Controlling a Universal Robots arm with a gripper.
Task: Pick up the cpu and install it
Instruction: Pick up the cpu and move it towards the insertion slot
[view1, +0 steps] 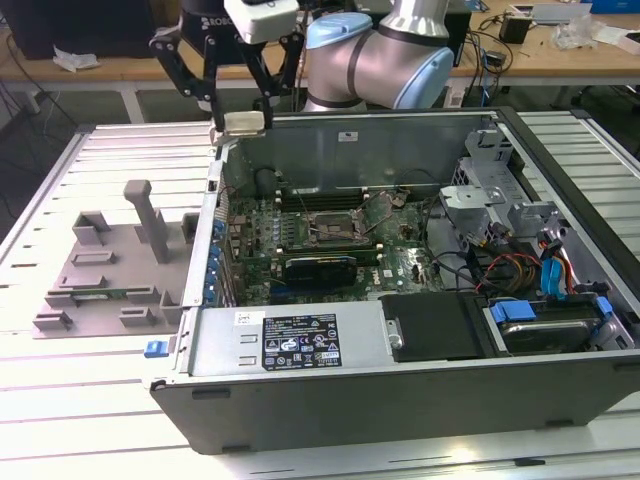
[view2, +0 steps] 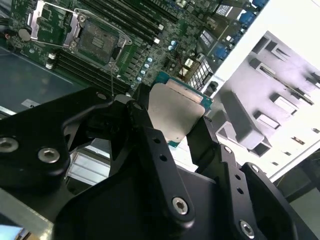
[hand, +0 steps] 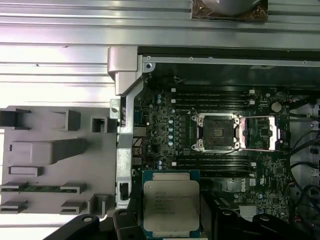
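Inside the open computer case (view1: 300, 395): green motherboard (view1: 250, 255), empty socket (view1: 335, 230) near its middle, hinged lid frame swung open beside it. Outside the case, toward the exterior view's left: grey fixture tray (view1: 110, 270) on the slatted table (view1: 100, 400). Above the case's rear corner on that side: gripper (view1: 243, 105), fingers (view2: 150, 140) closed onto two opposite edges of the cpu (view1: 245, 122). Held flat, silver-grey top, thin green rim, well apart from the socket.
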